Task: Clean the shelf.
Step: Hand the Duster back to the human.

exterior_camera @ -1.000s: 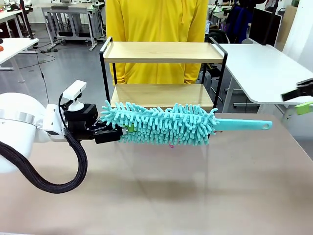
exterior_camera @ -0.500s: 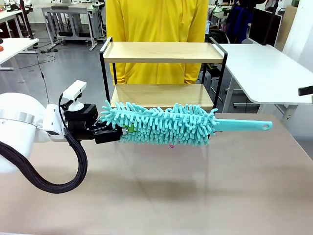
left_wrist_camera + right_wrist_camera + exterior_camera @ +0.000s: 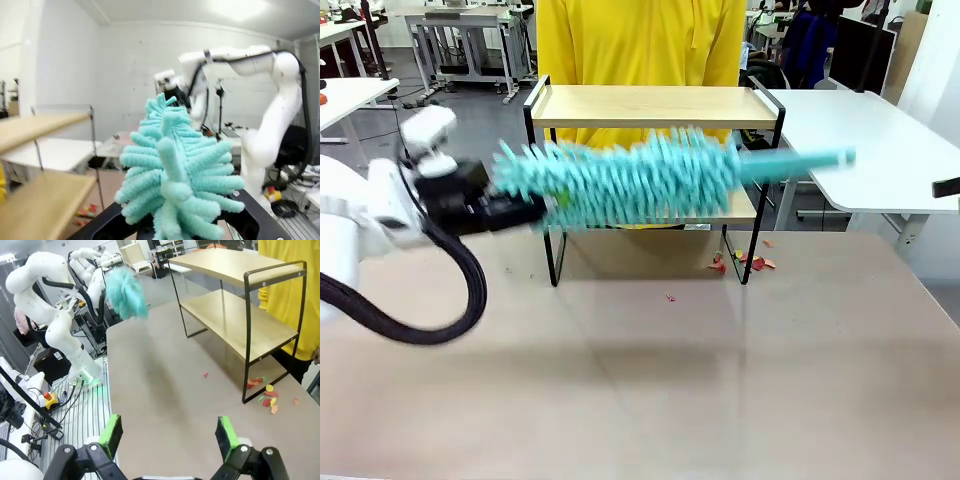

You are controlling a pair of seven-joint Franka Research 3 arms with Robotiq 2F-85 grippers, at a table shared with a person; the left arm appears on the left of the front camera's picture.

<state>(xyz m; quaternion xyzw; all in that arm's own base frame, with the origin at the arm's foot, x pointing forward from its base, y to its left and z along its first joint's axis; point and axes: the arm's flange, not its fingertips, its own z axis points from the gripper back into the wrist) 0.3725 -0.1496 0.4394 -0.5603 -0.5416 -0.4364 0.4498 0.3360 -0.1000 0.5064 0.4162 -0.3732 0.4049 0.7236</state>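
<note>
The shelf point(image 3: 655, 105) stands at the table's far edge, two light wood boards in a black frame. My left gripper point(image 3: 532, 208) is shut on the head end of a teal fluffy duster point(image 3: 620, 180). It holds the duster level and motion-blurred in front of the shelf, between the two boards, with the handle point(image 3: 800, 160) pointing right. In the left wrist view the duster point(image 3: 175, 185) rises from the gripper point(image 3: 170, 231), with the shelf boards point(image 3: 40, 130) at left. My right gripper point(image 3: 169, 437) stands open above the table, far from the shelf point(image 3: 235, 290).
Coloured paper scraps point(image 3: 740, 262) lie on the brown table point(image 3: 720, 380) by the shelf's right leg, and a single bit point(image 3: 669, 297) lies nearer. A person in yellow point(image 3: 640, 40) stands behind the shelf. A white table point(image 3: 860, 140) is at the right.
My left arm has swung the duster up and left, to the level between the boards. The scraps by the shelf's leg are now uncovered.
</note>
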